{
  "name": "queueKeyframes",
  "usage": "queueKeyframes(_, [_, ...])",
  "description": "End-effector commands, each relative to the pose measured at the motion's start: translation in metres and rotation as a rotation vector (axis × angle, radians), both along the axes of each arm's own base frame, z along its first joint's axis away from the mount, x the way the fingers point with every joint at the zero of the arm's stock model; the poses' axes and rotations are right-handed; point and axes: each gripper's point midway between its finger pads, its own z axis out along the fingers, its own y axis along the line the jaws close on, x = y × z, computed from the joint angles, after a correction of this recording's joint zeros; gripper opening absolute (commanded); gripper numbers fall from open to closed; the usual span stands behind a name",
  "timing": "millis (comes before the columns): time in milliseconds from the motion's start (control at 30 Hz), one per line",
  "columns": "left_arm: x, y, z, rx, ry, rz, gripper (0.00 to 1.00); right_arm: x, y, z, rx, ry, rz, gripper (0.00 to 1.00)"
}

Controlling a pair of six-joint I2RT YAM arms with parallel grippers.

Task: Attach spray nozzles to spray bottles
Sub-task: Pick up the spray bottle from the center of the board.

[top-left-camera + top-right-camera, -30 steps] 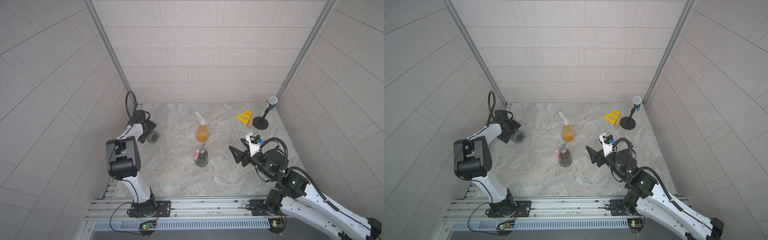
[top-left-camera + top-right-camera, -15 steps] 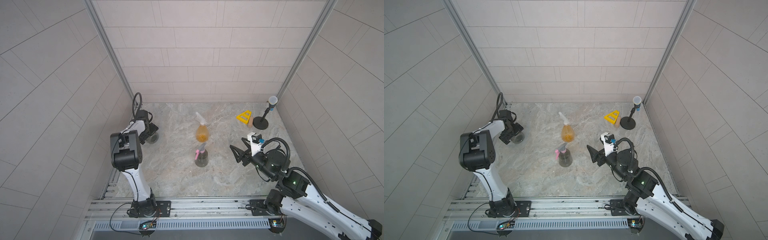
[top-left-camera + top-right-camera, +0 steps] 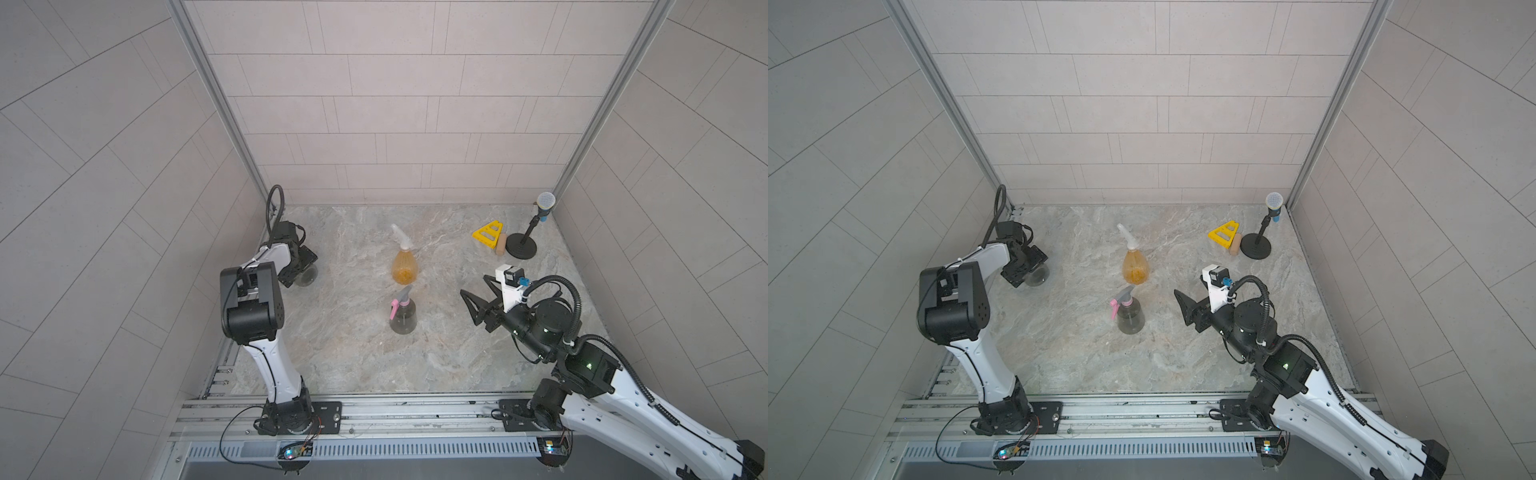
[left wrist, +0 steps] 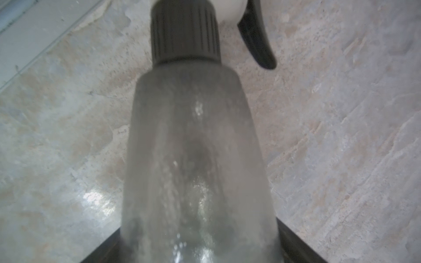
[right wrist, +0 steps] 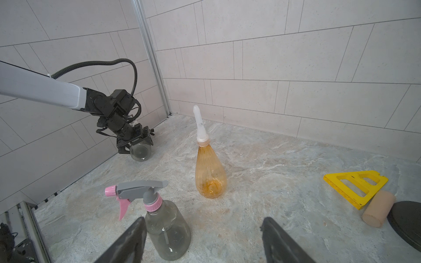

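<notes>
My left gripper (image 3: 300, 270) clamped on the grey bottle (image 4: 196, 148), black-capped nozzle (image 4: 185, 31) on its neck, at the table's (image 3: 353, 353) 9 o'clock edge, my right gripper (image 5: 202, 227) wide and empty, at 3 o'clock of the pink-trigger bottle (image 3: 403, 318), amber bottle (image 3: 404, 266) at its 12 o'clock.

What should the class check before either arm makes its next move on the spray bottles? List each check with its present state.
1. The amber bottle stands upright with the whitish nozzle on its neck: ok.
2. The centre grey bottle stands upright with the grey-and-pink nozzle on it: ok.
3. The third grey bottle has the black collar at its neck: ok. Fully screwed down: cannot tell.
4. The left gripper has the third grey bottle between its jaws. Firm grip: cannot tell.
5. The right gripper is open and empty: ok.
</notes>
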Motion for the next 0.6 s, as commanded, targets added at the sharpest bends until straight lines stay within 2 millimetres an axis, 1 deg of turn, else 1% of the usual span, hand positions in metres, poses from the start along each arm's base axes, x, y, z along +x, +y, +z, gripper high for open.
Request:
queueKeyframes(0, [-0.013,-0.005,-0.02,-0.015,0.038,-0.024,0.9,0.001,-0.004,0.0,0.016,-0.001,-0.021,0.8])
queueKeyframes(133, [-0.007,-0.011,-0.012,-0.054,-0.014,-0.049,0.87,0.002,-0.006,0.001,0.019,-0.003,-0.03,0.8])
queueKeyframes(300, [-0.004,-0.012,-0.001,-0.07,-0.049,-0.07,0.81,0.003,-0.008,0.0,0.018,-0.003,-0.041,0.8])
queueKeyframes(467, [-0.002,-0.012,0.011,-0.08,-0.081,-0.079,0.8,0.004,-0.009,0.0,0.017,-0.001,-0.043,0.8])
queueKeyframes(567, [-0.001,-0.01,0.022,-0.085,-0.109,-0.081,0.8,0.004,-0.009,0.001,0.02,-0.003,-0.043,0.8])
